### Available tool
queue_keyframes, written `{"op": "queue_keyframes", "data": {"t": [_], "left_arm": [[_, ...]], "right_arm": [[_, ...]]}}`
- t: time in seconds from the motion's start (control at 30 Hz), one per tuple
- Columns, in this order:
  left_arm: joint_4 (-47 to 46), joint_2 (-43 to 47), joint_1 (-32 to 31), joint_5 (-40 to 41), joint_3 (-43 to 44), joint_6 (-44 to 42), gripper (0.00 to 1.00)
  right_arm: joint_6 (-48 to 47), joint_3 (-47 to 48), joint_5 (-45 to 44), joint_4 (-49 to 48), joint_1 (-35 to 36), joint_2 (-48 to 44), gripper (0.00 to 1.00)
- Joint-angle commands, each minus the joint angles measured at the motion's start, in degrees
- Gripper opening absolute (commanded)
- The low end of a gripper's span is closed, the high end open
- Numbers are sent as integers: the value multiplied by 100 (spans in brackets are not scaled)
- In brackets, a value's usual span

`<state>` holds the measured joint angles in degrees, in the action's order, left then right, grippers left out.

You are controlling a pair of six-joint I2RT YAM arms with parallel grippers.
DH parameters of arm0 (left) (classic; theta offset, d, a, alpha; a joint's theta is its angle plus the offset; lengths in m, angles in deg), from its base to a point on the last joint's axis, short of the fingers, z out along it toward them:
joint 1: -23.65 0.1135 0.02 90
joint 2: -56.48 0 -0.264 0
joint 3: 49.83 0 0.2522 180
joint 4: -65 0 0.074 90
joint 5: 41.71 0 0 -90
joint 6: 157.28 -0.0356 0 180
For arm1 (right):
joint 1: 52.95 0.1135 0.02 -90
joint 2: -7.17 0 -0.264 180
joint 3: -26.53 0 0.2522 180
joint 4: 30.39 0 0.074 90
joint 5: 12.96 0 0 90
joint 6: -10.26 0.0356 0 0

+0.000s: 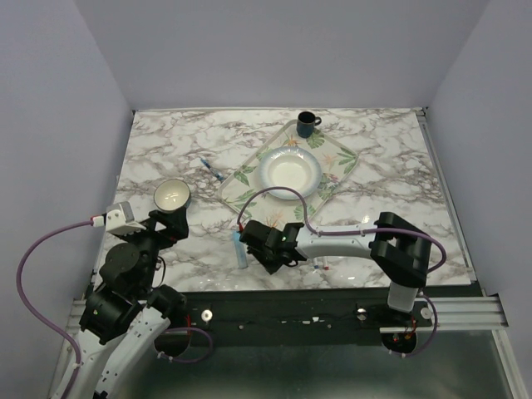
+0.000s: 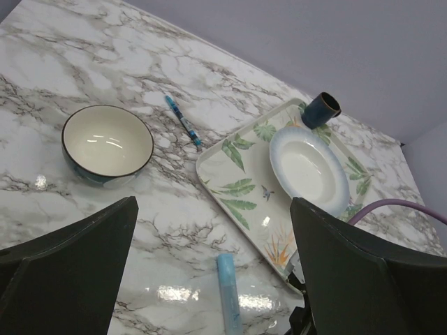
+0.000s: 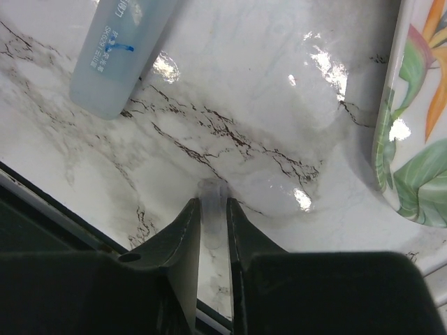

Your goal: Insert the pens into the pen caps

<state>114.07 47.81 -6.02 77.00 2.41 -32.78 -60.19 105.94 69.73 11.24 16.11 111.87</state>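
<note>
The right end effector (image 3: 213, 209) pinches a slim, pale translucent piece (image 3: 212, 190) low over the marble counter (image 3: 279, 105), likely to mate it with the slim blue pen lying between the bowl and the tray; the left end effector (image 2: 213, 209) gapes idle.

Bowl (image 1: 170, 194), floral tray (image 1: 341, 158), plate (image 1: 288, 171), mug (image 1: 307, 124)

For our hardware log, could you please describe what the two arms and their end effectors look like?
Both arms pair black joint housings with white links: left arm, right arm. A purple cable loops from a white plug near the left wrist; another purple cable arcs over the right arm. The black left end effector and black right end effector each carry two wedge-shaped fingers.
</note>
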Motion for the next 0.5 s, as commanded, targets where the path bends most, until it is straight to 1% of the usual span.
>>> {"op": "queue_keyframes", "data": {"t": [0.0,0.07,0.1,0.13,0.2,0.23,0.3,0.33,0.37,0.4,0.43,0.47], "left_arm": [[-24,-38,23,328,-25,-40,99],[-120,-109,23,302,-42,-66,99],[-286,-170,23,145,-42,-101,99],[-331,-440,23,92,19,-119,99],[-97,-889,23,65,229,161,99],[10,-1492,23,21,587,232,99],[325,-2154,23,-40,1002,433,99],[362,-2792,31,-171,1378,409,99],[363,-3103,32,-260,1556,365,99],[310,-3367,32,-321,1714,216,99],[258,-3874,40,-374,2029,154,99],[214,-4097,49,-262,2180,153,96]], "right_arm": [[224,-210,-157,235,29,304,19],[312,-245,-235,236,29,366,12],[347,-263,-270,244,29,358,3],[443,-280,-314,253,29,288,1],[523,-403,-420,209,29,113,1],[610,-430,-472,201,20,7,1],[699,-535,-648,209,29,-414,1],[751,-562,-718,201,29,-572,1],[778,-588,-832,218,29,-948,1],[804,-606,-903,235,29,-1126,1],[822,-649,-956,244,29,-1337,1],[822,-667,-1052,244,29,-1530,1]]}}
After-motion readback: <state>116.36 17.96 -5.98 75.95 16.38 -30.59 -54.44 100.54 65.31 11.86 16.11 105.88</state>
